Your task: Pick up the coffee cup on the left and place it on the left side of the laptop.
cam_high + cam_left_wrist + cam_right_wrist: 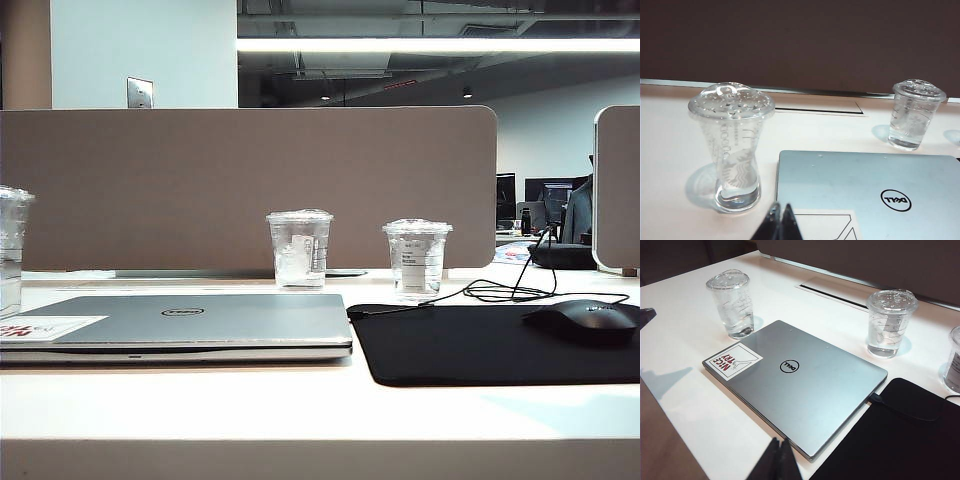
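The coffee cup [732, 145], tall clear plastic with a domed lid and a white logo, stands upright on the white table just beyond the laptop's sticker corner. It also shows in the right wrist view [732, 302] and at the exterior view's left edge [10, 250]. The closed silver Dell laptop [180, 325] [855, 190] [805, 390] lies flat beside it. My left gripper [780, 207] is shut and empty, a short way in front of the cup's base. Over the table near the laptop's front corner, my right gripper [780, 442] is shut on nothing. Neither gripper appears in the exterior view.
Two shorter clear cups [299, 248] [417, 258] stand behind the laptop and the black mouse mat [480, 345]. A black mouse [585, 320] with its cable lies on the mat. A brown partition [250, 180] closes the table's far side.
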Motion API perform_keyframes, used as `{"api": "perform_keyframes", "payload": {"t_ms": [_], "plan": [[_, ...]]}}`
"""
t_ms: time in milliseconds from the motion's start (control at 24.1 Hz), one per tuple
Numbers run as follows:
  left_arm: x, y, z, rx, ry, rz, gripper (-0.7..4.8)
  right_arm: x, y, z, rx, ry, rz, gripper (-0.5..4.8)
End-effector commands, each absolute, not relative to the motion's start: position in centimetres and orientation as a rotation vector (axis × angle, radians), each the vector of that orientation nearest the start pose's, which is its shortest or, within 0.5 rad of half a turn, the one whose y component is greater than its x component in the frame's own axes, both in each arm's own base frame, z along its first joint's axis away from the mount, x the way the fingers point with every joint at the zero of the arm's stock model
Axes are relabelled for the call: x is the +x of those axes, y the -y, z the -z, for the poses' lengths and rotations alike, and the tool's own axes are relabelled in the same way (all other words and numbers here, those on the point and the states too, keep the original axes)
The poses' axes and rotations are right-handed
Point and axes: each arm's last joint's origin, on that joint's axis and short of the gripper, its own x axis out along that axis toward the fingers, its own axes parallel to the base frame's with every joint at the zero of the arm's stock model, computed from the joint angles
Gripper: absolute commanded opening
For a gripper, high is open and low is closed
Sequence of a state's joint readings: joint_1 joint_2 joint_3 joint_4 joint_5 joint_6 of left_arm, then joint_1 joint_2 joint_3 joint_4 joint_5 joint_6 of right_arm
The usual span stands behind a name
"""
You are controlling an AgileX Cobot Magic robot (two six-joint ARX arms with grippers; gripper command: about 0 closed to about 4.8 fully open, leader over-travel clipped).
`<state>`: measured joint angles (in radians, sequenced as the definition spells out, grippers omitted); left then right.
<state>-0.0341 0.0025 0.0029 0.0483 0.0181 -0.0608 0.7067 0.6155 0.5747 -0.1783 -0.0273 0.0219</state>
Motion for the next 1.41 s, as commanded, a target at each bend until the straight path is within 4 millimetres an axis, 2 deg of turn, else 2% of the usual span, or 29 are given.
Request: {"api": "perform_keyframes", "payload": {"t_ms": [41,498,705,788,1079,1162,1411], "plan": [[9.7,0.4,-17.1,-0.061,0.062,0.056,-0.05,11.0,-9.5,-28.8,-0.043,-0.199,-0.731,-0.01],[9.7,0.4,-17.1,-0.061,0.062,0.056,-0.05,11.0,-9.5,-28.8,-0.043,-0.198,-0.729,-0.01],[9.7,0.4,-17.1,-0.061,0.062,0.056,-0.05,11.3,-9.1,-28.6,-0.047,-0.199,-0.650,-0.01],[9.7,0.4,-17.1,-0.061,0.061,0.056,-0.05,11.8,-7.6,-28.0,-0.030,-0.166,-0.503,-0.01],[9.7,0.4,-17.1,-0.061,0.061,0.056,-0.05,11.6,-4.1,-26.2,0.013,-0.058,-0.282,-0.01],[9.7,0.4,-17.1,-0.061,0.061,0.056,-0.05,11.1,-2.9,-25.7,0.027,0.007,-0.195,-0.01],[9.7,0.4,-17.1,-0.061,0.061,0.056,-0.05,9.4,-1.0,-24.4,0.038,0.124,-0.058,-0.01]]}}
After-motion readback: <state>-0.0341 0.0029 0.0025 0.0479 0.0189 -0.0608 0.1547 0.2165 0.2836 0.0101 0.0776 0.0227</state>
